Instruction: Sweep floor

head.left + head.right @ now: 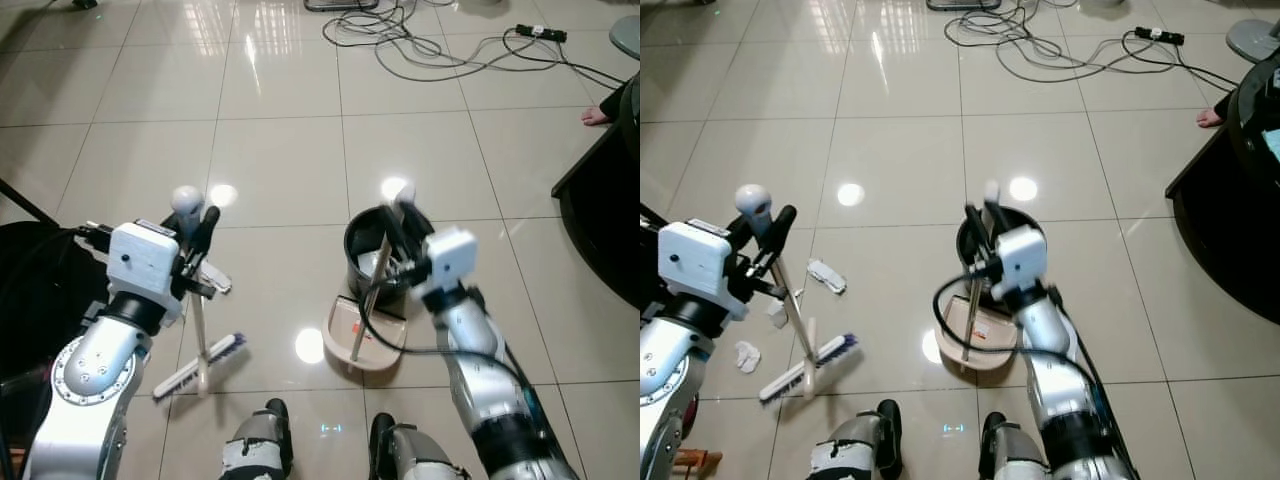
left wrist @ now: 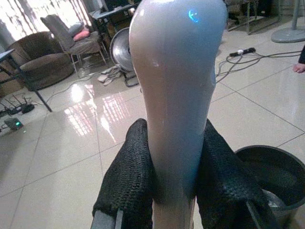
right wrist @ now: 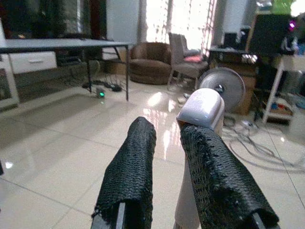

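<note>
Broom (image 1: 805, 365) on the tiled floor (image 1: 900, 150) at about 7 o'clock from the scene's middle, bristle head down just ahead of the robot's left foot, handle rising up and leftward to a rounded knob. Left gripper (image 1: 197, 228) clamped around the handle just below that knob, the black fingers (image 2: 131, 176) pressed against both sides in the left wrist view. Scraps of white litter (image 1: 826, 274) near the broom head at roughly 9 to 10 o'clock, not yet gathered.

Dustpan (image 1: 362, 335) flat on the floor at 5 o'clock, touching a black bucket (image 1: 372, 245) just beyond it. Dustpan handle (image 1: 370, 295) upright, right gripper (image 1: 403, 222) open near its pale cap.

Risks from here, as a judgement: high grip on the broom, so little leverage, likely twisting or slipping under a firm stroke. Litter well apart from the pan mouth; a long sweep apt to scatter it. Pan against the bucket, so a nudge liable to tip or shift it. Loose cables (image 1: 420, 45) at 12 o'clock, a snag hazard for broom or feet.
</note>
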